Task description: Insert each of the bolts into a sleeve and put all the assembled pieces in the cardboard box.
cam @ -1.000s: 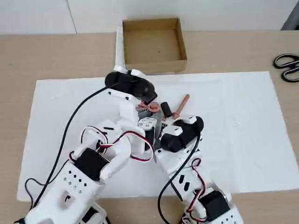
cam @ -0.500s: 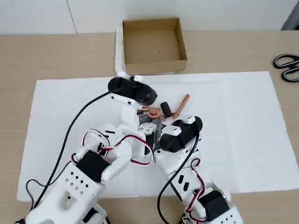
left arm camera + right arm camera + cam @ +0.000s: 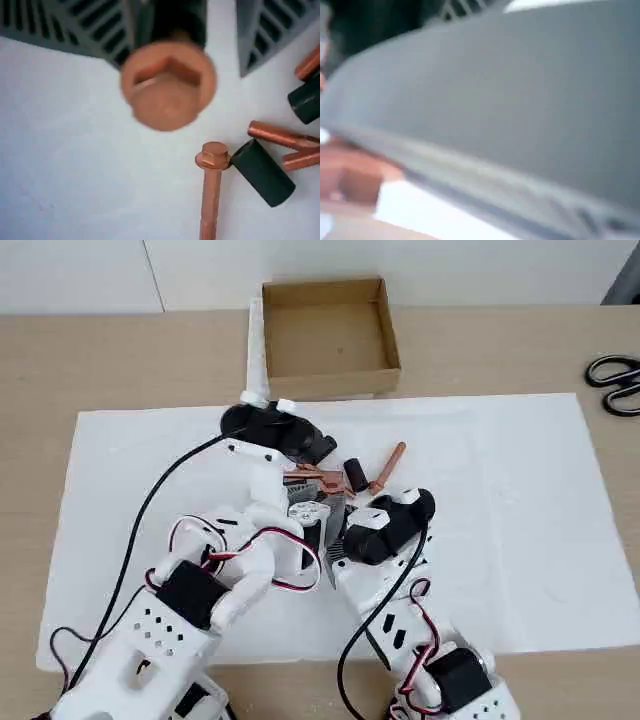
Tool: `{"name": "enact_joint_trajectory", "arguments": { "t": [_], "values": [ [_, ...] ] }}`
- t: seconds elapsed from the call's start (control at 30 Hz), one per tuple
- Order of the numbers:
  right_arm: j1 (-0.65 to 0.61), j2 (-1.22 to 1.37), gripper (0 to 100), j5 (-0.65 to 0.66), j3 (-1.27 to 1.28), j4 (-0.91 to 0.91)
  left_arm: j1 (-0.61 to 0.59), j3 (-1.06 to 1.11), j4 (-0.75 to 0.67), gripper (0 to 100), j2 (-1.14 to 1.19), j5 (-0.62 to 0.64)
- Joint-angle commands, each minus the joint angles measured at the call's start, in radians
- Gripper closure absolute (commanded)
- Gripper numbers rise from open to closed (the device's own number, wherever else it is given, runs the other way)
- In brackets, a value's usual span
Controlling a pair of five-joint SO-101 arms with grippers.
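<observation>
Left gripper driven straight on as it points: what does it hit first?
Past the bolt head at its tip, probably the white paper, beside the loose bolt and black sleeve; depth unclear.

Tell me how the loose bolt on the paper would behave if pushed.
Likely to roll: the bolt has a round shaft and lies flat on smooth paper, though its wider head would probably curve it around. It looks like smooth metal, so probably stiff and slippery.

Grey surface: blurred, slanting across mid-frame.
Copper shape: blurred, at frame edge beside it.
White patch: touching the copper shape.
</observation>
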Motion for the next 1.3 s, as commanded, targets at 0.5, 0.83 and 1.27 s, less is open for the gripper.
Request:
{"name": "enact_joint_trajectory", "arguments": {
  "t": [0.5, 0.83, 1.27],
  "values": [
    [-0.002, -0.016, 99.5, -0.009, -0.009, -0.03, -0.006, -0.228, 0.157, 83, -0.02, -0.015],
    [0.067, -0.016, 99.5, -0.005, 0.0, -0.039, -0.37, -0.289, 0.189, 83, -0.018, -0.164],
    [0.335, 0.183, 99.5, 0.109, -0.137, -0.283, -0.792, -0.114, 0.192, 83, -0.017, -0.382]
  ]
}}
